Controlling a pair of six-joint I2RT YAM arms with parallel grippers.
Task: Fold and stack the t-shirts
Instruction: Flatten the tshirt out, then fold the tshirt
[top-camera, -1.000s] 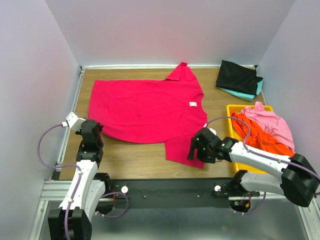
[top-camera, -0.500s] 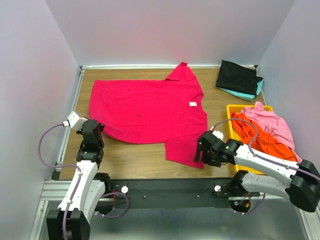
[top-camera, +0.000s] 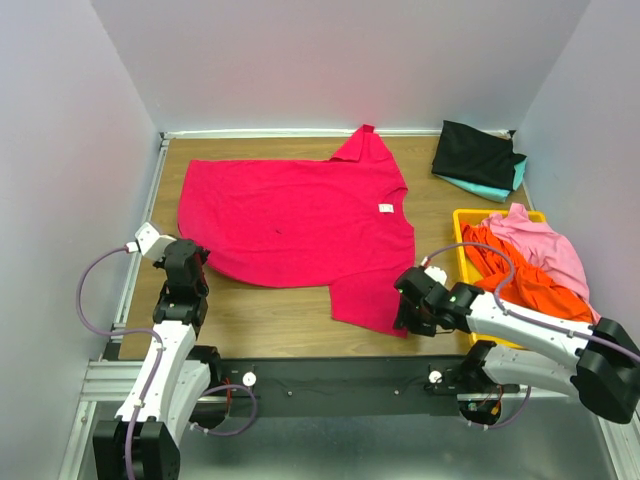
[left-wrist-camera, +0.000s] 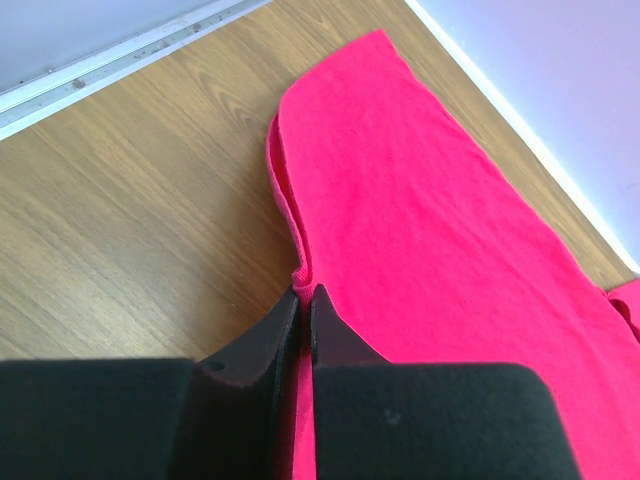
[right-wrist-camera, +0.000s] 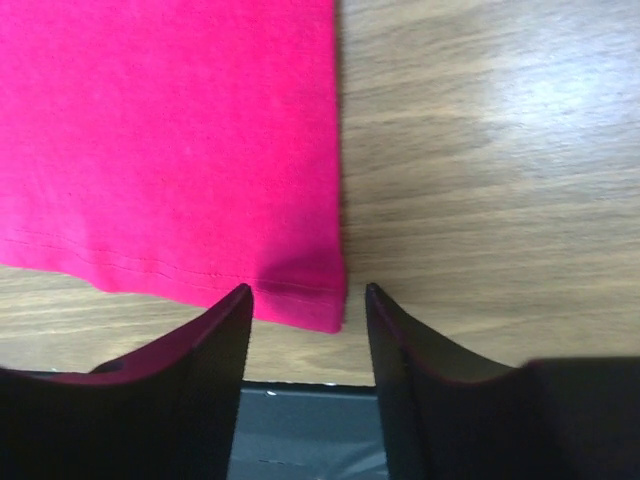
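- My left gripper (left-wrist-camera: 303, 300) is pressed almost together on the hem of the red t-shirt (top-camera: 295, 220). A sliver of red cloth shows between the two black fingers. How deep the pinch goes is hidden under them.
- From above, that grip sits at 8 o'clock of the shirt, at its lower left corner. The gripper's own body covers the point of contact there.
- In my left wrist view the hem runs away toward 12 o'clock with a doubled edge. The rest of the shirt is cut off at the right of the frame.
- My right gripper (right-wrist-camera: 305, 295) stands part open and holds nothing. The corner of the near sleeve (top-camera: 370, 300) lies between its fingers. The left finger is over red cloth and the right finger over bare wood. I cannot tell whether either tip touches down.
- The red t-shirt lies spread flat across the middle of the table (top-camera: 280, 315), neck toward 3 o'clock, with a small white label (top-camera: 384, 208) just inside the collar.
- At 1 o'clock a folded black t-shirt (top-camera: 478, 152) lies on a teal t-shirt (top-camera: 490, 189), of which only a thin strip shows.
- At 4 o'clock the yellow bin (top-camera: 462, 215) holds a pink t-shirt (top-camera: 545, 245) and an orange t-shirt (top-camera: 520, 275), heaped together. My right arm hides the bin's near end.
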